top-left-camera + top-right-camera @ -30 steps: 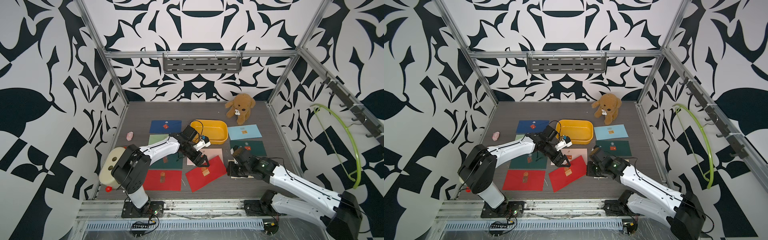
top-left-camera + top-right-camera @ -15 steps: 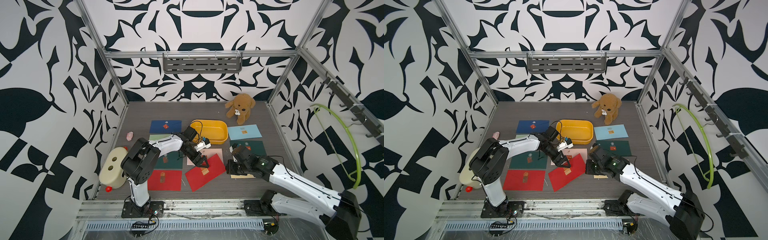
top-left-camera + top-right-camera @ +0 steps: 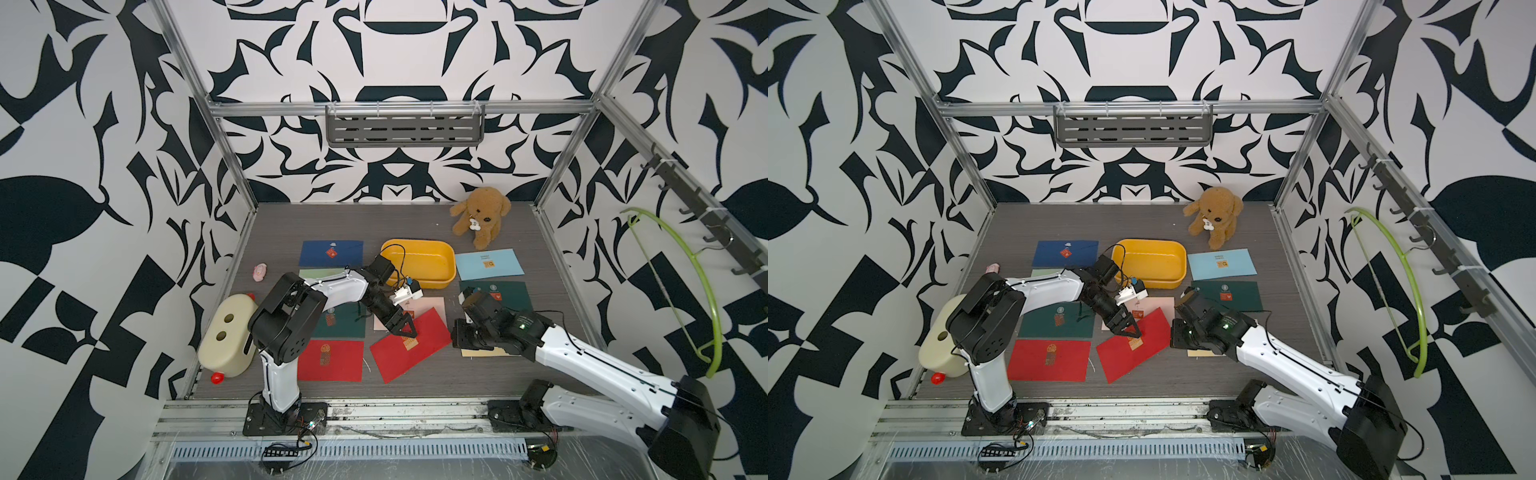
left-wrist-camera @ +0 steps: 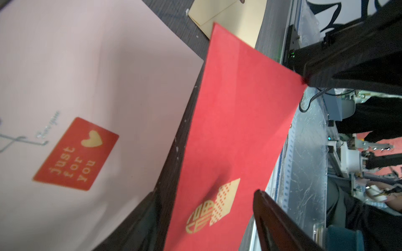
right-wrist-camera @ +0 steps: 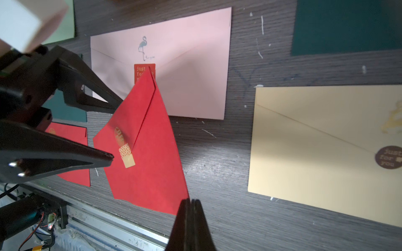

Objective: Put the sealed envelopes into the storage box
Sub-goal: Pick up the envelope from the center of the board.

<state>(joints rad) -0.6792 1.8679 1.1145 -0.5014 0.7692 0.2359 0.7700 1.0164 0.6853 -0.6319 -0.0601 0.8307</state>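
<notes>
Stickers [image 4: 75, 153] on pink envelope [image 4: 87, 65] and cream envelope [image 5: 315, 141] read "just for you".

Both top views look steeply down from high above the six o'clock edge of the bench [image 3: 353, 224], facing twelve o'clock and taking in the whole scene. The left wrist camera sits very close over the tilted red envelope [image 4: 235, 130], the right wrist camera slightly farther off; both also share the pink envelope [image 5: 185, 65].

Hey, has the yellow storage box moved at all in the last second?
No. In a top view the storage box keeps the same gap to the light blue envelope beside it.
</notes>
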